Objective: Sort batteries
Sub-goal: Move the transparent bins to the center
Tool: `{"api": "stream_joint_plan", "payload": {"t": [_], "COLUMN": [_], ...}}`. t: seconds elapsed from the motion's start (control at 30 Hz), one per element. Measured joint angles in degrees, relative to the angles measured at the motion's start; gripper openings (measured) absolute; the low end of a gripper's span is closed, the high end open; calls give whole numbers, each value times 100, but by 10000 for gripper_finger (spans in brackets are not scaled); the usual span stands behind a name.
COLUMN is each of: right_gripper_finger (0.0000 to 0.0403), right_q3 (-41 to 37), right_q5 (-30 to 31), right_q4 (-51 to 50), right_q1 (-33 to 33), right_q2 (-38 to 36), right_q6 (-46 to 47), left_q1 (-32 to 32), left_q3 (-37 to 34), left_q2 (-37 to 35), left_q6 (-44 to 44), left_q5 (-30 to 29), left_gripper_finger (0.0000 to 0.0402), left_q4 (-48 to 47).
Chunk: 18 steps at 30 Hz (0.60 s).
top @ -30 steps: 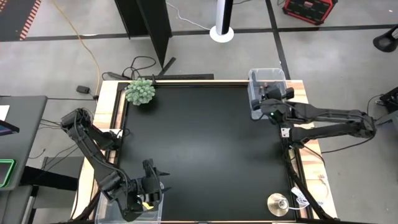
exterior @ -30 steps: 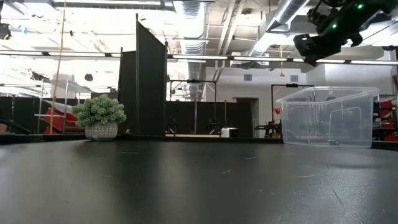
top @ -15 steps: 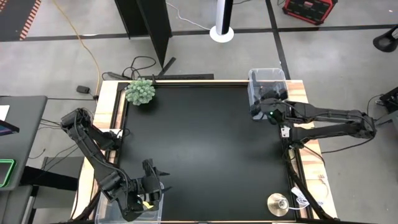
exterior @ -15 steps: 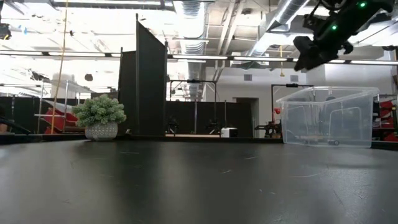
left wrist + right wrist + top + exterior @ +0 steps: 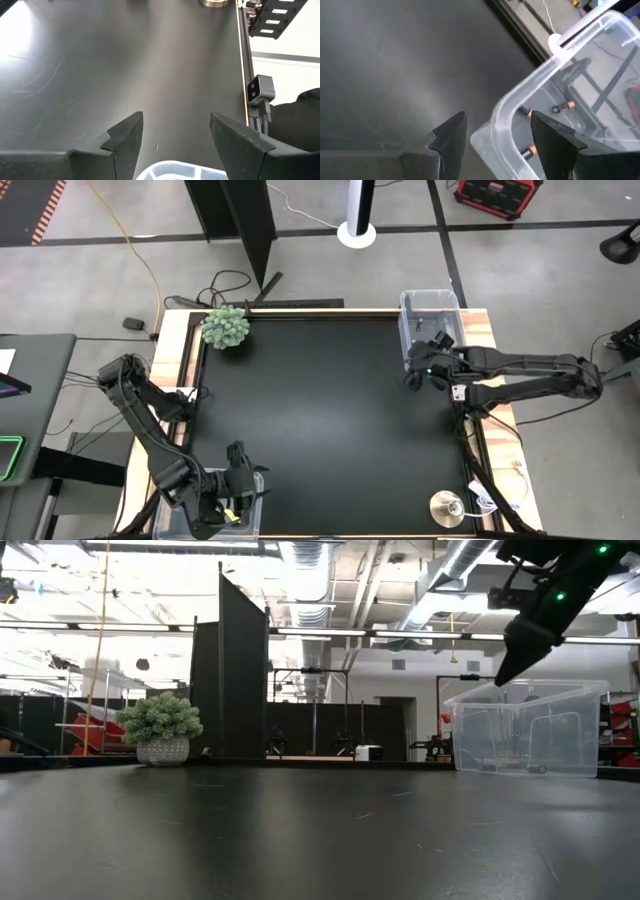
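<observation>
Batteries, small dark cylinders with orange ends [image 5: 563,106], lie on the floor of the clear plastic bin [image 5: 428,320] at the far right corner of the black table [image 5: 330,420]; from above you will find none loose on the table. In that high view the right gripper [image 5: 418,375] hangs at the bin's near edge, and the left gripper [image 5: 232,498] sits over a second clear bin [image 5: 252,525] at the near left edge, whose contents the arm hides from you. A green potted plant [image 5: 225,327] stands far left and a round silver disc [image 5: 446,506] near right. Looking level, you see the right arm angled down in front of the far bin. The left wrist view shows its fingers spread and empty above a bin rim [image 5: 175,170]. The right wrist view shows fingers parted, holding nothing, straddling the bin's corner, which likely means a drop is done; the lower batteries are partly cut off.
</observation>
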Motion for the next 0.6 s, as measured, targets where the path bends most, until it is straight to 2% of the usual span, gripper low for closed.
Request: {"api": "stream_joint_plan", "payload": {"t": [0.13, 0.37, 0.6], "right_gripper_finger": [231, 221, 159], "right_q3": [0, 7, 7], "right_q5": [-20, -739, -946], "right_q4": [51, 109, 125], "right_q1": [-229, -693, -798], "right_q2": [70, 419, 978], "right_q6": [-172, -332, -447], "left_q1": [0, 0, 0], "left_q3": [0, 0, 0], "left_q2": [0, 0, 0], "left_q6": [-2, 12, 41], "left_q5": [0, -2, -6], "left_gripper_finger": [226, 226, 226], "left_q4": [-2, 1, -2]}}
